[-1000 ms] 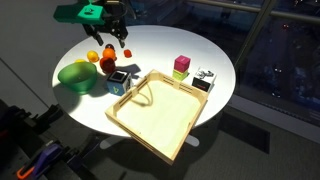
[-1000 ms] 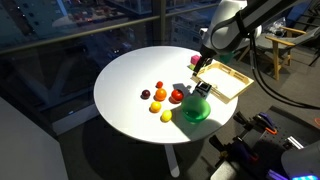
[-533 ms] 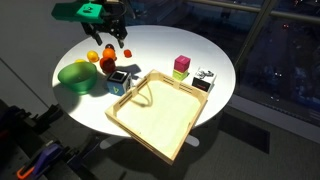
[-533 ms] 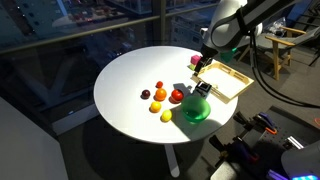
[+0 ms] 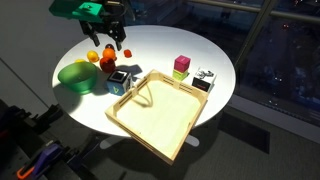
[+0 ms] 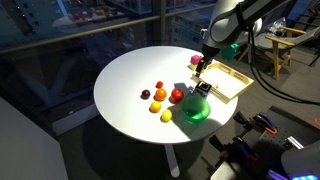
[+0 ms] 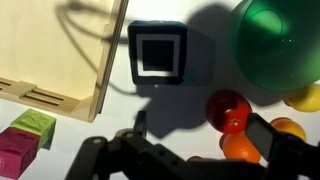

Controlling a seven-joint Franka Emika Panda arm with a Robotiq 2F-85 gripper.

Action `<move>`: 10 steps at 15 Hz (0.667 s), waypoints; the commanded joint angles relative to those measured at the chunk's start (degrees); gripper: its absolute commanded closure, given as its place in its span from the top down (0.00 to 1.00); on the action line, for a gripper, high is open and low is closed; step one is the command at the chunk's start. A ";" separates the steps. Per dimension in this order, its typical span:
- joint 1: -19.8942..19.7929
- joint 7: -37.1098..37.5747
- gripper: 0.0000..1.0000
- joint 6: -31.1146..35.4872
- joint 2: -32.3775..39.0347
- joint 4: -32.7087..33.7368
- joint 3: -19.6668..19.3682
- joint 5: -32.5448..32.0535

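we see the gripper (image 7: 190,140) hanging above the round white table (image 5: 160,45), fingers (image 7: 262,130) spread apart and holding nothing. in the wrist view it sits over the gap between a dark cube with a white square face (image 7: 158,52) and a cluster of small fruit: a red one (image 7: 228,110), an orange one (image 7: 240,148) and another orange one (image 7: 287,128), with a yellow one (image 7: 305,97) at the edge.

a green bowl (image 7: 280,45) lies just beside the fruit. the wooden tray (image 7: 55,50) is just beside the cube, the looped shadow of a cable falling in it in an exterior view. a green and pink block (image 7: 25,140) lies near the tray's corner; in an exterior view a black-and-white block (image 5: 205,78) sits close to it.

our judgement: the fruit stand tight together, some touching, so any descent here wants the open fingers lined up to straddle one piece cleanly, without nudging its neighbours or the bowl's rim. which piece is nearest we cannot tell. in an exterior view (image 6: 201,66) the gripper looks well clear of the tabletop.
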 commanded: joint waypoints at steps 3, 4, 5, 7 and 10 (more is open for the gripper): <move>0.78 0.18 1.00 -3.42 -1.47 1.62 -0.73 1.25; 0.86 0.28 1.00 -3.47 -1.68 1.71 -0.72 1.22; 0.96 0.40 1.00 -3.49 -2.06 1.69 -0.72 1.17; 1.25 0.63 1.00 -3.58 -3.03 1.55 -0.72 1.14; 1.77 0.84 1.00 -3.55 -4.67 1.22 -0.76 1.10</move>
